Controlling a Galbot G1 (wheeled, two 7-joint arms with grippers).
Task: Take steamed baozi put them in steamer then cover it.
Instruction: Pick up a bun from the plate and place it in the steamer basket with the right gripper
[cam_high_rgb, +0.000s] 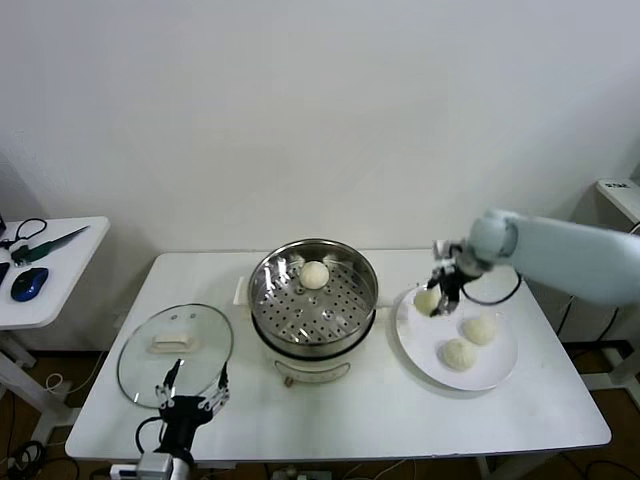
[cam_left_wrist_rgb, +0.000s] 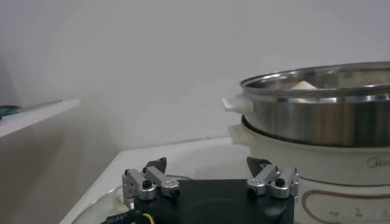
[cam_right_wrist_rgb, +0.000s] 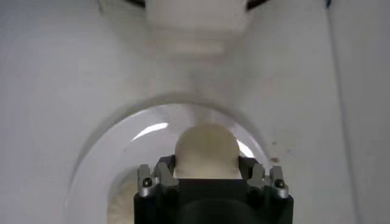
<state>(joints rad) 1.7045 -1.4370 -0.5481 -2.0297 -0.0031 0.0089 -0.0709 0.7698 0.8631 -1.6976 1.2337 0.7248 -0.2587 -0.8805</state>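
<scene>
Steel steamer (cam_high_rgb: 313, 297) sits mid-table on its white pot base, one baozi (cam_high_rgb: 315, 275) already inside at the far side of the perforated floor. Three more buns to the robot's right: one held above the white plate's near-steamer edge (cam_high_rgb: 427, 300), two others (cam_high_rgb: 480, 329) (cam_high_rgb: 458, 354) on the plate closer to the table front. Right gripper (cam_high_rgb: 440, 303) has lifted that first bun; in the right wrist view the fingers (cam_right_wrist_rgb: 163, 172) bracket the bun (cam_right_wrist_rgb: 206, 152) on both sides, seemingly touching, so I judge it clamped on it. Key relation: the steamer lies to the left of this gripper, close by, rim higher than the plate, so the lift already under way is needed before crossing toward the basket. Buns are round, no long axis to mind. Left gripper (cam_high_rgb: 191, 392) is parked at the table's front-left, fingers apart, just over the near edge of the glass cover (cam_high_rgb: 175, 351), holding nothing.
</scene>
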